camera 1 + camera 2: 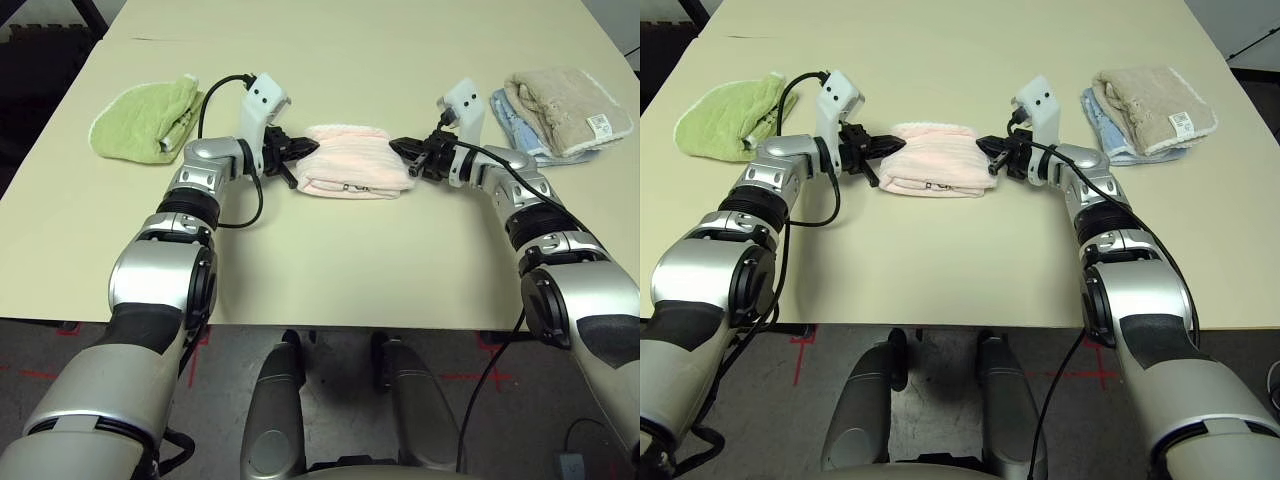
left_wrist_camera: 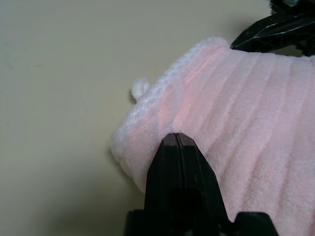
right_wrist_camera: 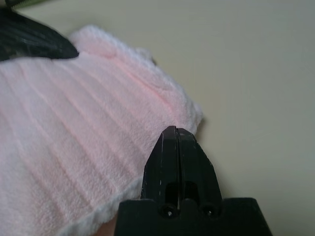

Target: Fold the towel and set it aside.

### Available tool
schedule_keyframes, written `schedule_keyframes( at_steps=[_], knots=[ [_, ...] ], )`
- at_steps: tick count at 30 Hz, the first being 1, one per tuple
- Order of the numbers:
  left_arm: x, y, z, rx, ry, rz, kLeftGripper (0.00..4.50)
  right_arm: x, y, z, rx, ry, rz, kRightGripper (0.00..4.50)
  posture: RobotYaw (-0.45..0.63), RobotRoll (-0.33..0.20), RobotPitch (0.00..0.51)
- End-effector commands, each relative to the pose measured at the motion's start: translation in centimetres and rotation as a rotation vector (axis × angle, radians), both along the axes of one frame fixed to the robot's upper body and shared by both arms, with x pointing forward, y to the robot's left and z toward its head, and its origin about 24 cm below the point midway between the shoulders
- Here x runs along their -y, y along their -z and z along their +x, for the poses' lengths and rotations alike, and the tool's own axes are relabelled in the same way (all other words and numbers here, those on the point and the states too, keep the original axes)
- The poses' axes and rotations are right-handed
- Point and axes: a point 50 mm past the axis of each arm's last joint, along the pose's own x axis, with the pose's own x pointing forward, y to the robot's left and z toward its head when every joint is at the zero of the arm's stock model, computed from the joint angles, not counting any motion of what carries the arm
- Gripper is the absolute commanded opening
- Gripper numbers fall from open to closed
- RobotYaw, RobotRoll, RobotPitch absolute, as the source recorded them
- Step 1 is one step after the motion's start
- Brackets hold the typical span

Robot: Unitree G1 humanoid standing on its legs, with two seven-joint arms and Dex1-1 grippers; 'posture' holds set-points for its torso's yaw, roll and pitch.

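Flanking a folded pink terry towel (image 1: 347, 160) from both ends, the humanoid's two grippers stood at the middle of the cream table (image 1: 330, 270), well back from its near edge. The left gripper (image 1: 291, 149) had its black fingers pressed together, tips at the towel's left end; the right gripper (image 1: 408, 153) was likewise closed, its tips at the right end. From the wrist views, neither pair appeared to pinch any cloth: each closed tip sat against or just over the pile.

The towel lay as a compact, rounded bundle, white scalloped trim (image 2: 162, 88) showing along one edge and a small dark embroidered mark (image 1: 352, 187) on its near side. It looked light, soft and limp, likely to sag and unfold if lifted by one end alone. A hold at both ends, taking all layers together, or a scoop under the fold, would probably keep it tidy. The ribbed pile seemed grippy rather than slippery.

A lime-green cloth (image 1: 145, 120) lay near the table's left edge. Toward the right edge, a beige folded towel (image 1: 560, 110) rested atop a light-blue one (image 1: 520, 130). No containers stood on the table.
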Motion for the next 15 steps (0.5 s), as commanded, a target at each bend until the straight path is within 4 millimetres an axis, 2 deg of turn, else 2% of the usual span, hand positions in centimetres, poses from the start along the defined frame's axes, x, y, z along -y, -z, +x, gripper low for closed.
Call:
schedule_keyframes(
  at_steps=[1, 4, 6, 9, 12, 15],
  knots=[
    [-0.6, -1.6, -0.6, 0.008, 0.121, -0.058, 0.06, 1.1, -2.2, -0.6, 0.114, -0.052, 0.115, 0.00, -0.05, 0.000, 0.256],
    [-1.4, -3.0, -1.4, 0.037, 0.252, -0.060, 0.06, 2.7, -4.2, -1.7, 0.216, -0.130, 0.170, 0.00, -0.03, 0.000, 0.251],
    [-2.0, -4.3, -2.0, 0.083, 0.326, -0.058, 0.06, 4.1, -5.4, -2.7, 0.256, -0.189, 0.146, 0.00, -0.03, 0.000, 0.251],
    [-2.7, -5.1, -2.8, 0.145, 0.406, -0.004, 0.00, 5.6, -5.8, -4.2, 0.263, -0.249, 0.066, 0.72, -0.03, 0.000, 0.249],
    [-3.3, -4.8, -3.5, 0.172, 0.453, 0.049, 0.60, 6.8, -4.9, -5.7, 0.230, -0.300, -0.039, 1.75, -0.04, 0.000, 0.249],
    [-3.5, -3.9, -4.2, 0.180, 0.475, 0.074, 1.64, 8.1, -3.2, -7.1, 0.163, -0.330, -0.120, 2.83, -0.04, 0.000, 0.249]
  ],
)
